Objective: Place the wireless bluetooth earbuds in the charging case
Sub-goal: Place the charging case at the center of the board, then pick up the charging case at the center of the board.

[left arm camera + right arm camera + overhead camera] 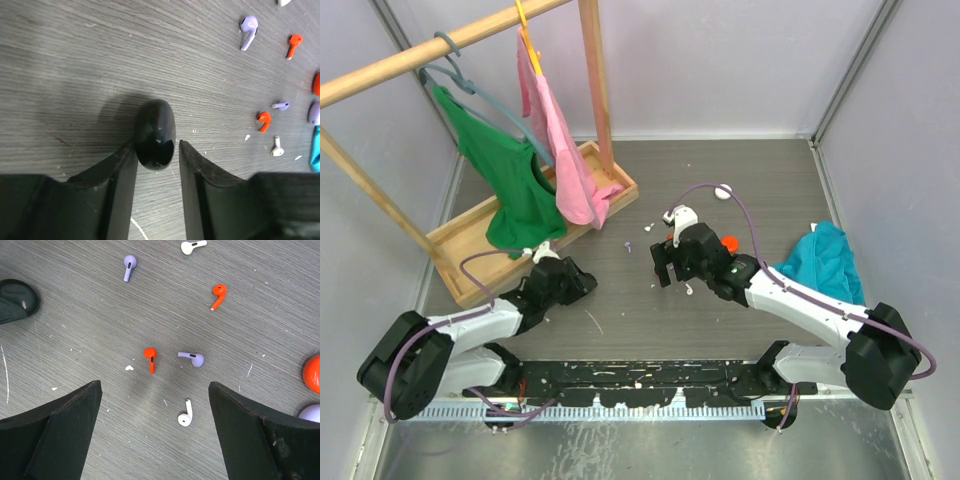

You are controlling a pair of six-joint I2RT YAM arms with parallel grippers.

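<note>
Right tool (154, 384): fingers spread wide, nothing held, positioned over the table (75, 340). Three of the earbuds lie on the table between its fingers: a red earbud (150, 359), a lilac earbud (192, 358) just beside it, and a white earbud (185, 416) nearer the wrist. Further out lie a second red earbud (217, 294), a second lilac earbud (129, 266) and a second white earbud (192, 246), all loose and apart from one another. At the right edge of that view sit a red round case (312, 372) and a lilac round case (310, 412), both cut off by the frame.

Left tool (157, 145): fingers narrowly parted either side of a black charging case (156, 125) resting on the table. One finger touches it and a sliver of table shows at the other, so it is not clamped. Lid state cannot be told.

Surroundings: a teal cloth (825, 262) beside the right arm. A wooden rack (590, 60) at far left carries a green garment (515, 190) and a pink garment (565, 170)
</note>
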